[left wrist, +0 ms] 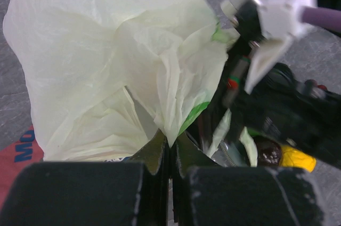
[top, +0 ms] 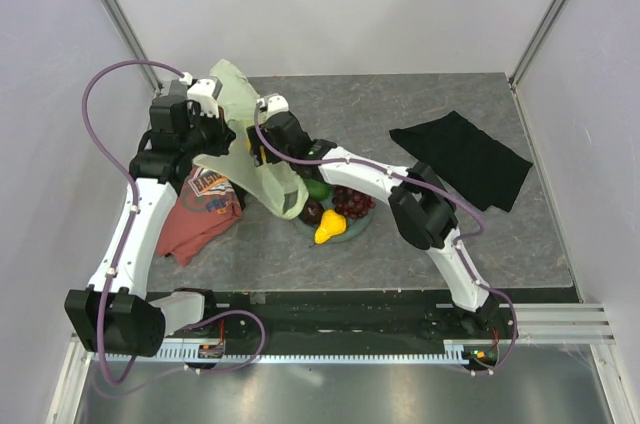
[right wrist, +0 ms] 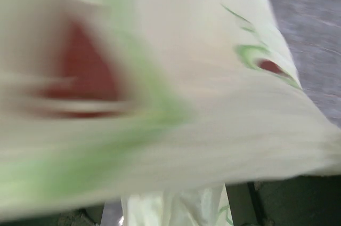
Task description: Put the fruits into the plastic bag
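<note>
Note the plastic bag hung above the table left of centre, its upper film pinched in the fully closed jaws of the left gripper. See the right gripper at the bag's right edge, jaws spread wide and nothing visibly clamped; any hooking of film over a finger impossible to tell from the blurred right wrist view. Judge the step in hand as opening the mouth before any loading. To do it well, hold the left pinch firm and high, and draw the right side of the rim away to the right to form a clear pocket. Avoid tugging hard enough to tear or slip so thin a sheet. Aim the opening toward the plate, just right of the bag and nearer, to shorten each transfer. Observe the fruits on that plate, not yet bagged: yellow pear at the near edge, dark red grape bunch, dark green oval one, and dark plum just beside the bag's hanging bottom. Expect smooth, hard, rounded toy surfaces liable to roll, and an easier purchase on the knobbly grapes. Compare the bag: pale green, translucent, crinkled, limp, folding in sharp creases. Disregard the soft red T-shirt beneath the left arm and the matte black cloth at far right.
</note>
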